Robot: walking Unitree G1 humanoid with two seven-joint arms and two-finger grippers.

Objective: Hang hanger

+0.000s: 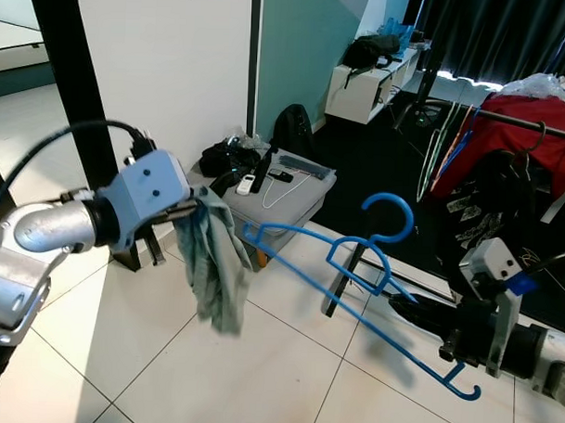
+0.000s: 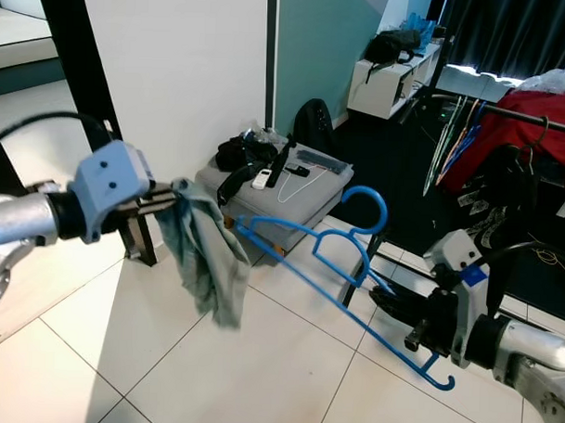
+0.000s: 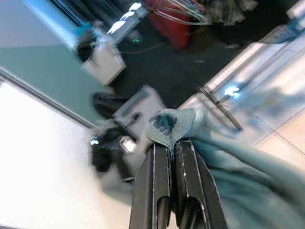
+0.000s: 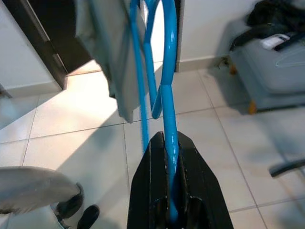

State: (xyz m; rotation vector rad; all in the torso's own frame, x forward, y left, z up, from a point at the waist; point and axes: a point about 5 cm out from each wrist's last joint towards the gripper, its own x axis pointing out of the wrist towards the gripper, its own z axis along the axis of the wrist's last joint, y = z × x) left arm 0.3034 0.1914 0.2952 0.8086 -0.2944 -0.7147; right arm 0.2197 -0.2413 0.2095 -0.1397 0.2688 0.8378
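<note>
While held above the tiled floor (image 1: 287,360), the blue hanger (image 1: 355,270) spans between both arms in the eye views; its hook points up. Left gripper (image 1: 191,211): fingers pinched on a grey-green cloth (image 1: 211,265) hanging just beside the hanger's far end. Grey ottoman (image 1: 292,195) beyond. Left wrist view: fingers (image 3: 155,176) narrow, clamping cloth. Right wrist view: right gripper (image 4: 170,191) clamped on the hanger's bar.

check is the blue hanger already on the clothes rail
No, the right pincer holds the blue hanger out over the floor, short of the clothes rail.
</note>
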